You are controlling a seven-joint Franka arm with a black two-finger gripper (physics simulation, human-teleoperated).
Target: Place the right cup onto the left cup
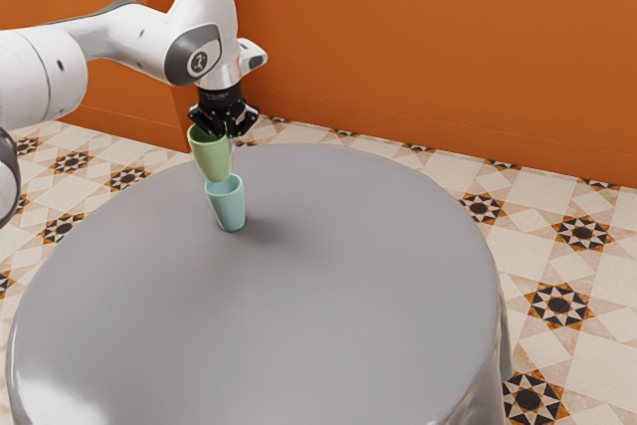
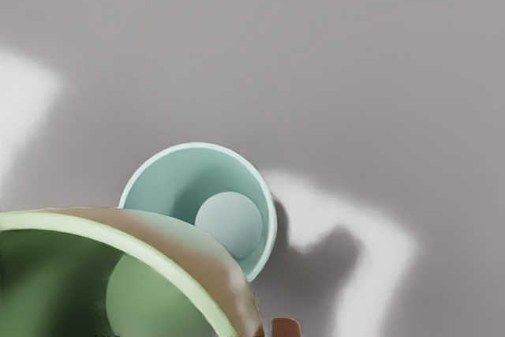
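exterior view: bent arm (image 1: 134,39) points its claw (image 1: 227,132) down, pinching the green cup (image 1: 210,157).

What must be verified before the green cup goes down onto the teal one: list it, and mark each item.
1. Green cup held: ok, it hangs from the gripper, off the table.
2. Teal cup standing upright on the table: ok.
3. Teal cup's mouth facing up and the cup empty: ok, as far as its inside can be seen.
4. Green cup's mouth facing up: ok.
5. Green cup centred over the teal cup: not ok; the exterior view has it slightly toward that view's left.
6. Green cup nested, ready for release: not ok; most of it stands above the teal rim.
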